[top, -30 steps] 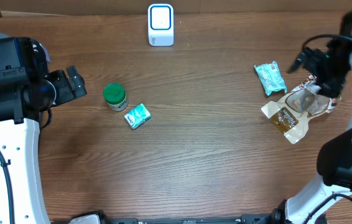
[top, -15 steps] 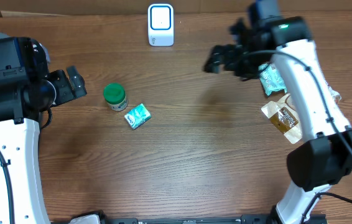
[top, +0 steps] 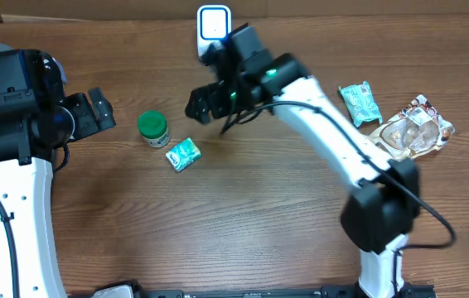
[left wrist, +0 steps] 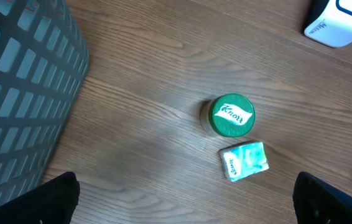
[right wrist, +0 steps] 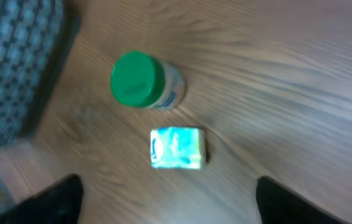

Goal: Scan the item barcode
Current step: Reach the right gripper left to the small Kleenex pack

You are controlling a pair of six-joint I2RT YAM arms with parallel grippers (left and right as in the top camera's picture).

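The white barcode scanner (top: 214, 18) stands at the table's far edge, partly hidden behind my right arm; it also shows in the left wrist view as the scanner (left wrist: 342, 22). A green-lidded jar (top: 153, 126) and a small teal packet (top: 183, 154) lie left of centre. My right gripper (top: 200, 105) hovers open just right of the jar, empty; its wrist view shows the jar (right wrist: 143, 81) and packet (right wrist: 177, 148) ahead of the right gripper (right wrist: 173, 205). My left gripper (top: 99, 111) stays open at the left, well short of the jar (left wrist: 229, 115) and packet (left wrist: 244, 160).
A dark mesh basket (left wrist: 20, 93) sits at the far left. On the right side lie another teal packet (top: 360, 104) and a crumpled clear snack bag (top: 418, 128). My right arm stretches diagonally across the middle of the table.
My right arm has swung from the far right, by the snack bags, across the table to above the jar and teal packet. The left arm has not moved.
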